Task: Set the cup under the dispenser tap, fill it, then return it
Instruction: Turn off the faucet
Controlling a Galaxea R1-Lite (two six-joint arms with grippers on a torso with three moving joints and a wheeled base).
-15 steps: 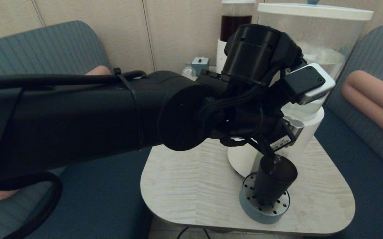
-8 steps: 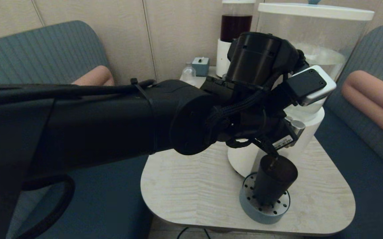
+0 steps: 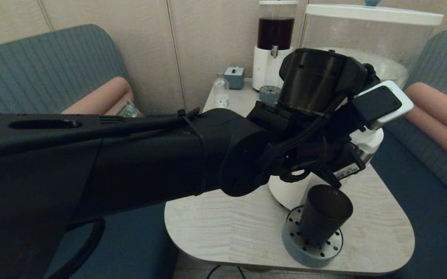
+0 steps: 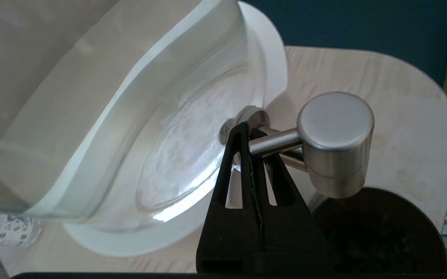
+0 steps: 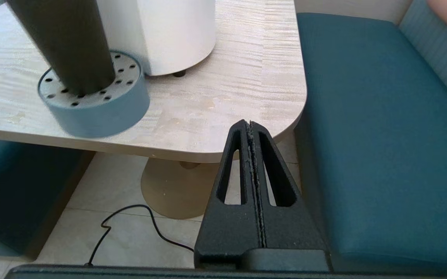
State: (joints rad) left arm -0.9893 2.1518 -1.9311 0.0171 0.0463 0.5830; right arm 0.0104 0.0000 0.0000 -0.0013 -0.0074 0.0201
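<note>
On the round perforated blue-grey drip tray (image 3: 312, 248) at the table's near right stands the cup (image 3: 324, 213), dark, tapered and upright, its open mouth directly below the dispenser tap (image 4: 334, 135). In the left wrist view the tap's brushed-steel head hangs just above the cup's rim (image 4: 378, 232), with no stream showing between them. The left gripper (image 4: 248, 130) sits at about twelve o'clock from the cup's mouth in the head view, just above and beside it and apart from the cup. Its two black fingers are pressed flat together, clenched on nothing, and their tips lie against the thin steel neck that joins the tap head to the tank wall; whether they press on it cannot be told. The left arm crosses the head view from nine o'clock, its wrist covering much of the big dispenser (image 3: 367, 46), whose clear tank rises at twelve o'clock from the cup on a white base.

Outward, the pale wood-grain table (image 3: 223, 228) carries a smaller dispenser of dark liquid (image 3: 275, 38) at eleven o'clock from the cup, with a small clear bottle (image 3: 220, 93) farther toward ten o'clock. The right gripper (image 5: 250, 126) hangs off the table's near edge, low beside the blue seat (image 5: 382, 135), its fingers likewise closed tight and empty, well apart from the cup (image 5: 62, 42).
</note>
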